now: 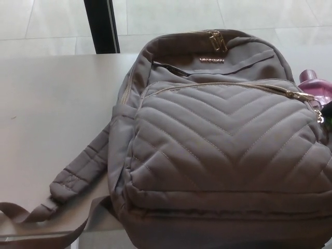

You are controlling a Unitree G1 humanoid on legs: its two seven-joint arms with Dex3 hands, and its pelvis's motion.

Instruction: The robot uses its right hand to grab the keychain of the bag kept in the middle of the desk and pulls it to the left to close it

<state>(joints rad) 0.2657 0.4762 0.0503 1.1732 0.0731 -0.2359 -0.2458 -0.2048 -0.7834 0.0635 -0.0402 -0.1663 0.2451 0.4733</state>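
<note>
Bag on worktop: zip pull at the zip's right end, track running leftward. We see no right hand and cannot tell its state; the pull lies on its side.

Pale matte worktop fills the left and foreground, light tiled floor with thin grout lines and soft glare lies beyond its far edge, black upright post stands at top.
</note>
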